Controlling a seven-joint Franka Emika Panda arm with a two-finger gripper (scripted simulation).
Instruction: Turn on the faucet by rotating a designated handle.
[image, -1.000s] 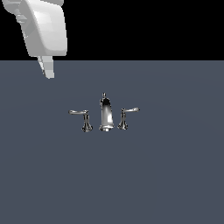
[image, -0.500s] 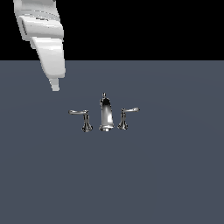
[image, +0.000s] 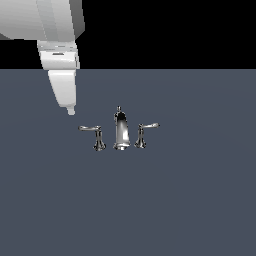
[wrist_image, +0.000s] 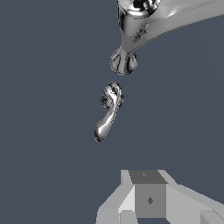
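The faucet (image: 120, 131) is a small chrome set standing mid-floor in the exterior view, with a tall central spout (wrist_image: 131, 39). The handle (image: 92, 129) with the long, nearly straight lever stands on the exterior view's left of the spout. A shorter upturned lever (image: 147, 127) stands on the right. My gripper (image: 71, 111) hangs above and to the exterior view's left of the handle, apart from it. In the wrist view the handle (wrist_image: 107, 113) lies between my fingers (wrist_image: 149, 197) and the spout. The fingers appear shut together with nothing between them.
A flat dark grey floor (image: 190, 200) runs all around the faucet. The white arm link (image: 55, 30) fills the upper left corner of the exterior view.
The gripper has come down and moved towards the exterior view's right, closer to the long-lever handle. The faucet has not moved.
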